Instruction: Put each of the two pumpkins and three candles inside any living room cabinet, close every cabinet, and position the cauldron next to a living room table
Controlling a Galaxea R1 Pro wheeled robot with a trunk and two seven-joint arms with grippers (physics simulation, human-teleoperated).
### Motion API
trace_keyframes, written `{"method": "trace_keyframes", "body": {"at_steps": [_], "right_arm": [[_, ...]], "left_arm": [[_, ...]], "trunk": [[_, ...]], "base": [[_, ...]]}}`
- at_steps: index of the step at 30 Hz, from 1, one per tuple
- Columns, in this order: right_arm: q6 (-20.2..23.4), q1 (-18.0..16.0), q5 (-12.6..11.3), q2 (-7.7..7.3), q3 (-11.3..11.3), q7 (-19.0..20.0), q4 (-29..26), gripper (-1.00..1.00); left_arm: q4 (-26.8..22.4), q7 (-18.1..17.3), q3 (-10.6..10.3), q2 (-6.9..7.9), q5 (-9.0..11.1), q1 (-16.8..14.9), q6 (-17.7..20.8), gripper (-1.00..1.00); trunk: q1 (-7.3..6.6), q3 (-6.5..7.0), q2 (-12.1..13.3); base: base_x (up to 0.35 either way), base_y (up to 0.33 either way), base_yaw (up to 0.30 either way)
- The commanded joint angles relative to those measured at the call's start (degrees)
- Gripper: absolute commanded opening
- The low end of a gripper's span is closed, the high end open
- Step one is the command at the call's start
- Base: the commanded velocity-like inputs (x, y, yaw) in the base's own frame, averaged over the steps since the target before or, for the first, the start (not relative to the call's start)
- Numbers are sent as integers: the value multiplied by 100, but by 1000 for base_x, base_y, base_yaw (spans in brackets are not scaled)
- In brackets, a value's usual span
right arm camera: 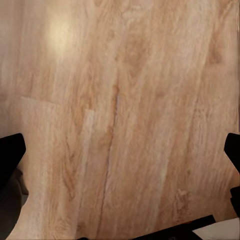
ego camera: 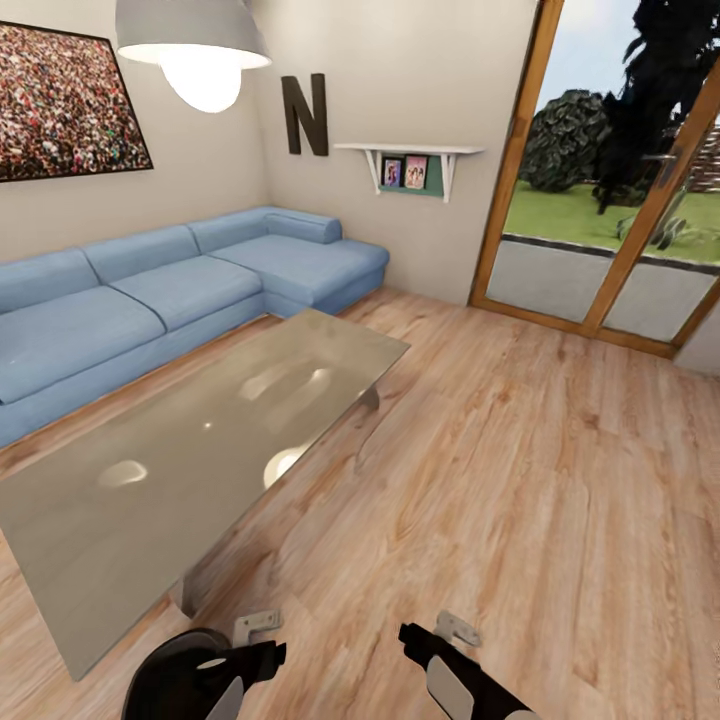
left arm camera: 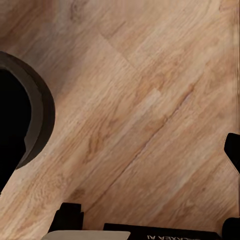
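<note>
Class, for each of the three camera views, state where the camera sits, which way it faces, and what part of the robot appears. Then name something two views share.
Head view: high on the robot, facing forward and down over a glass-topped coffee table, blue sectional sofa and glazed wooden doors; both dark arms, left gripper and right gripper, show at the bottom.
Left wrist view: looks down at light wood plank floor, black fingertips at the edges, and a dark round rim.
Right wrist view: looks down at the floor, black fingertips at both sides.
Shared: the plank floor appears in all three.
</note>
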Motion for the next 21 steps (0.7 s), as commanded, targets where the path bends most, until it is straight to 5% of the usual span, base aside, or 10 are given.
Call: {"method": "trace_keyframes", "body": {"at_steps": [1,21], "right_arm": [[2,-4,-75,-2,50,-38,12,100],[-285,-6,-302,-10,42,-50,160,100]], "left_arm": [[-17,58,-50,10,59,-2,18,100],[10,52,-221,-24,59,-2,26,100]], "trunk": [[3,1,-3],[3,88,-3]], "base": [[293,-65,-237],[269,-102,-157]]}}
